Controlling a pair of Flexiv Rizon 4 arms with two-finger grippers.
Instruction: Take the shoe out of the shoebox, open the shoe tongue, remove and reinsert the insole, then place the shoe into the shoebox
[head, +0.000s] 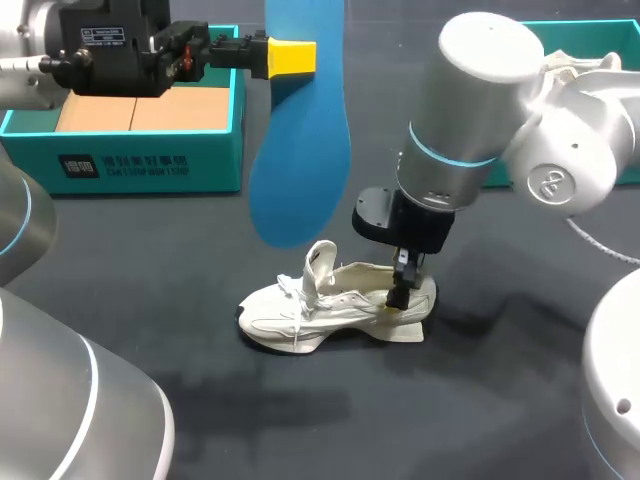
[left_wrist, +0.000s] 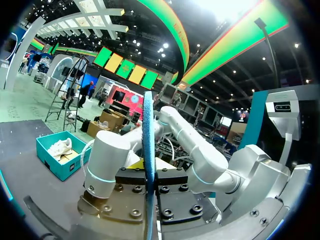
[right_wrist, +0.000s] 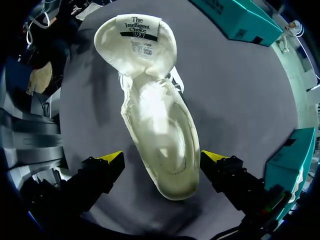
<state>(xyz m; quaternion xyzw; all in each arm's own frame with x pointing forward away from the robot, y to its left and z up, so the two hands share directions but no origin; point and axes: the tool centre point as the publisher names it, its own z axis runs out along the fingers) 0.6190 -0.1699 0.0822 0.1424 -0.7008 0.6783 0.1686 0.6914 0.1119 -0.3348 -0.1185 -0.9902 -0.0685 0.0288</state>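
While the left tool (head: 292, 57) hung high over the desk (head: 130, 300) toward 11 o'clock, I saw it pressed together on the blue insole (head: 300, 150), pinching it around the middle. The insole dangled upright, its broad rounded end lowest and clear of the desk. From the left wrist, the insole (left_wrist: 148, 150) showed edge-on, clamped between the two halves of that tool (left_wrist: 149, 200).

The white shoe (head: 335, 305) stood upright on its sole, just toward 6 o'clock from the desk's middle. Its toe pointed to 9 o'clock and its heel to 3 o'clock. The tongue (head: 320, 262) was pulled up and forward, leaving the mouth wide open. From the right wrist I looked straight down into the shoe (right_wrist: 160, 125), with the tongue (right_wrist: 136, 37) folded back ahead of the fingers.

My right tool (head: 402, 292) sat down at the heel, at the shoe's 3 o'clock end. Its fingers were spread, and the heel lay between the two yellow tips (right_wrist: 114, 159). One tip stood apart from the shoe and the other just beside it, so this tool (right_wrist: 163, 157) gripped nothing.

The teal shoebox (head: 150, 160) rested at 10 o'clock, well apart from the shoe, with a brown lining showing inside. A second teal box (head: 600, 30) lay at 2 o'clock, partly hidden behind my right arm (head: 480, 110).
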